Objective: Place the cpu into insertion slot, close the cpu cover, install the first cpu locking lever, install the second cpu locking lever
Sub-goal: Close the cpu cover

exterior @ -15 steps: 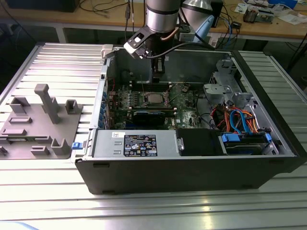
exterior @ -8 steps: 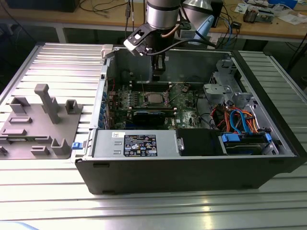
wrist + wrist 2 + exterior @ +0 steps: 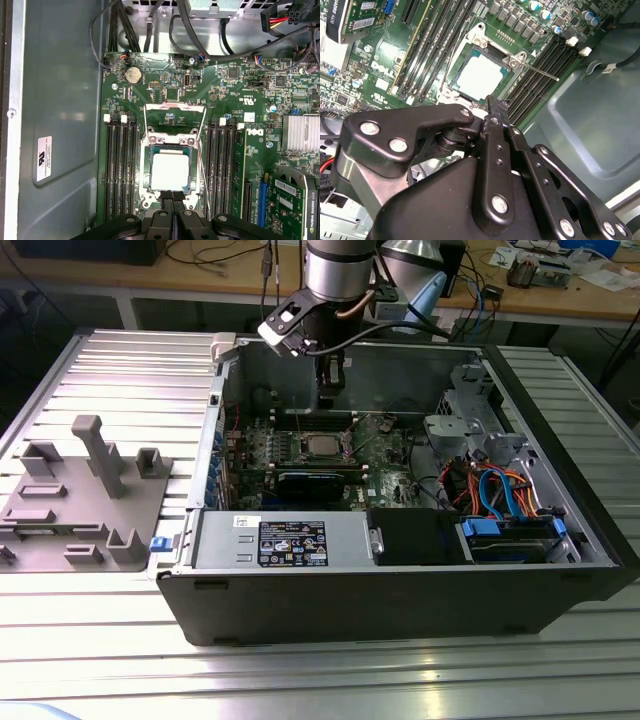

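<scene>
Open case (image 3: 400, 590) on a ribbed metal surface (image 3: 100, 660). The arm reaches down inside, over the board (image 3: 170, 90).

- Cpu (image 3: 170, 171) seated flat in the slot (image 3: 148, 202), silver top up, square to the rim.
- Cover (image 3: 172, 142) looks to be raised, leaving the cpu uncovered.
- Gripper (image 3: 173, 196): fingers together, nothing seen between them.
- Tips hover above the board, clear of the slot.
- The cpu lies straight ahead of the tips, along the fingers' line.
- Lever (image 3: 540, 72): thin rod, apparently unlatched. Its free end juts past the slot corner over the memory slots, off to one side of the gripper.
- A second thin rod (image 3: 145, 125) runs along the opposite side.
</scene>
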